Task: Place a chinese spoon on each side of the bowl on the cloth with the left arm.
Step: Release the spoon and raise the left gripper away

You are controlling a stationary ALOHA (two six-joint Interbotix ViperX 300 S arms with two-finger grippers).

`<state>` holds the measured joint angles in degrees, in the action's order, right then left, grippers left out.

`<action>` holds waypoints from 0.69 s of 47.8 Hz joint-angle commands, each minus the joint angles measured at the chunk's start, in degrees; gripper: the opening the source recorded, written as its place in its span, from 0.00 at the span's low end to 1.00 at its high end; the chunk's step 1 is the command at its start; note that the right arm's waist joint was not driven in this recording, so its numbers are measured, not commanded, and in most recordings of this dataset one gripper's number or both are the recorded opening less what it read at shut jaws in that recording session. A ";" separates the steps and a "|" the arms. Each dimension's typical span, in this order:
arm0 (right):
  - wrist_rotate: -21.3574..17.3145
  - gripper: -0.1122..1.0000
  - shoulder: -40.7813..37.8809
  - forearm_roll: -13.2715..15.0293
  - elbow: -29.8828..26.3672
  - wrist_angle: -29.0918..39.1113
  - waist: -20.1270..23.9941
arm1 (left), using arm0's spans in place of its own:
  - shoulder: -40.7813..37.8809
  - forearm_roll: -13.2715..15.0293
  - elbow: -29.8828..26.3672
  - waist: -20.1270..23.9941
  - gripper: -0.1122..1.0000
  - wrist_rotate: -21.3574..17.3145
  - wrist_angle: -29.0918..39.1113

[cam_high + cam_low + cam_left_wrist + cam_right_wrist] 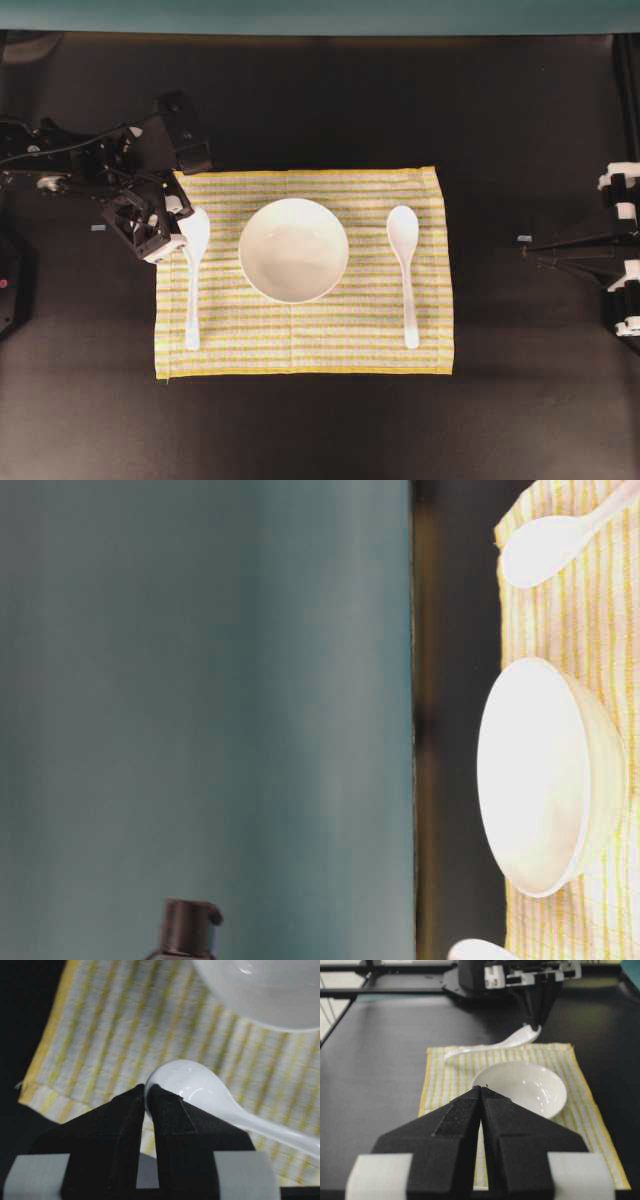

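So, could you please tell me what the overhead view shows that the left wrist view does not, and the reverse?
The overhead view alone shows a second white ceramic spoon lying flat on the right side of the yellow-and-grey striped cloth, plus the whole cloth on the black table.

The left wrist view alone shows the left end effector's black pads pinching the scoop rim of the other white ceramic spoon.

Both show that spoon, the striped cloth, the round glossy white bowl and the left end effector.
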<state>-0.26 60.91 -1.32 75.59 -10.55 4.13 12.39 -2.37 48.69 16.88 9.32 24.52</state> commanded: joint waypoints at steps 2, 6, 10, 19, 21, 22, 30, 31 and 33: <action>-0.18 0.10 -0.26 -0.18 0.09 -0.53 0.00 | 0.00 -0.18 2.02 0.88 0.15 -0.09 -6.42; -0.18 0.10 -0.26 -0.18 0.18 -0.53 0.00 | 0.09 -0.18 3.52 0.88 0.15 0.26 -10.55; -0.18 0.10 -0.26 -0.18 0.18 -0.62 0.00 | 0.09 -0.18 4.92 0.88 0.15 0.35 -13.01; -0.18 0.10 -0.35 -0.18 0.26 -0.62 0.00 | 0.00 -0.18 6.15 0.88 0.15 1.23 -14.24; -0.18 0.10 -0.26 -0.18 0.18 -0.62 0.00 | -0.09 -0.18 6.24 0.88 0.15 1.58 -14.41; -0.18 0.10 -0.26 -0.18 0.18 -0.62 0.00 | -0.09 -0.18 6.24 0.88 0.15 1.76 -14.50; -0.18 0.10 -0.26 -0.18 0.18 -0.62 0.09 | -0.18 -0.18 6.42 0.88 0.35 2.37 -15.21; -0.18 0.10 -0.26 -0.18 0.18 -0.70 0.00 | -0.18 -0.18 6.42 0.88 0.41 2.37 -15.47; -0.18 0.10 -0.26 -0.18 0.18 -0.62 0.00 | -0.09 -0.18 6.50 0.88 0.53 2.29 -15.91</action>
<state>-0.26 60.91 -1.41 76.11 -10.55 4.13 12.04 -2.37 55.46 17.93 11.60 9.67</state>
